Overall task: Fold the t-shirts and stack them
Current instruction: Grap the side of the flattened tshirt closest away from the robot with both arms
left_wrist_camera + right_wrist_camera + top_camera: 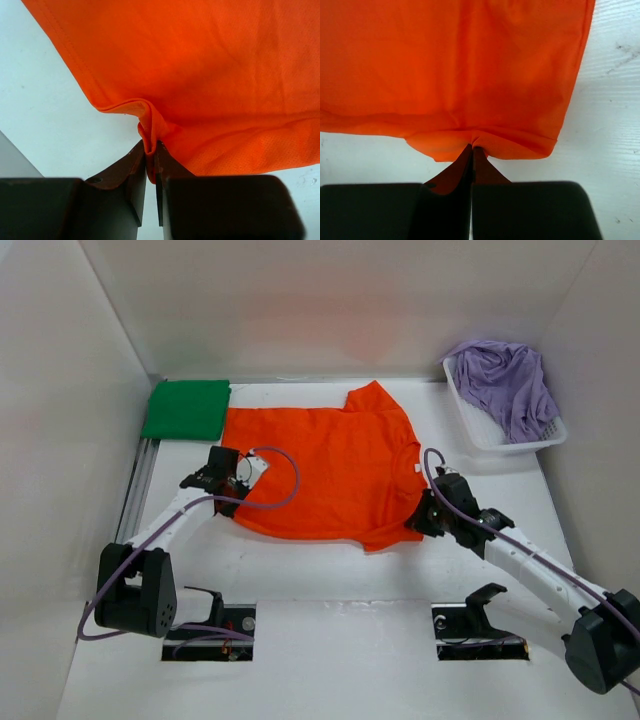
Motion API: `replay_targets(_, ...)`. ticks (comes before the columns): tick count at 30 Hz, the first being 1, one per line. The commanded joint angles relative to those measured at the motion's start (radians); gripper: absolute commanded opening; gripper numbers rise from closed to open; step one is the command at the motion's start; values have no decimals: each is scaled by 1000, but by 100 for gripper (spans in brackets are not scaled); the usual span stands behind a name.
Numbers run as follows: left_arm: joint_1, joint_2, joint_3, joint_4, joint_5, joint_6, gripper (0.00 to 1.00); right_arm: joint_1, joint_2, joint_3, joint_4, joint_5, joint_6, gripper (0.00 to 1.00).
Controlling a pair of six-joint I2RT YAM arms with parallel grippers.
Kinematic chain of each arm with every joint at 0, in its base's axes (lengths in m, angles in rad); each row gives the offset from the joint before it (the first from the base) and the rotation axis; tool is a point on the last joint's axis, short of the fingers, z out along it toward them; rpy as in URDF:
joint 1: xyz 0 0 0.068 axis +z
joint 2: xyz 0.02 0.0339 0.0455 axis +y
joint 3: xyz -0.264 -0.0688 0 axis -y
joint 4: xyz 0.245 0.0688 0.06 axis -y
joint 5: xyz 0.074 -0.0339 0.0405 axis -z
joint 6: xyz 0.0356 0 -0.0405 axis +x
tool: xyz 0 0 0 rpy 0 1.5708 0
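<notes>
Left hand [151, 150] and right hand [471, 149] hide pinched orange shirt [320, 465] hem.

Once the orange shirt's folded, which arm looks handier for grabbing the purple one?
Right, probably. The purple shirt lies in the basket at the far right, on the right gripper's side; the left gripper is across the orange shirt from it.
</notes>
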Motion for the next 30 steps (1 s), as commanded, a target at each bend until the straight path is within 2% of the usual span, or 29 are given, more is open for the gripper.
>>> replay_targets(1, 6, -32, -2, 24, 12, 10, 10, 1, -5, 33, 86, -32, -3, 0)
replay_targets(7, 52, -31, 30, 19, 12, -1, 12, -45, 139, 138, 125, -55, -114, 0)
replay_targets(16, 106, 153, 234, 53, 2, -70, 12, -177, 409, 339, 189, -89, -244, 0)
replay_targets(25, 115, 306, 367, 36, -68, -108, 12, -226, 610, 464, 206, -130, -286, 0)
replay_targets(30, 133, 369, 419, 16, -108, -121, 16, -238, 685, 517, 209, -141, -290, 0)
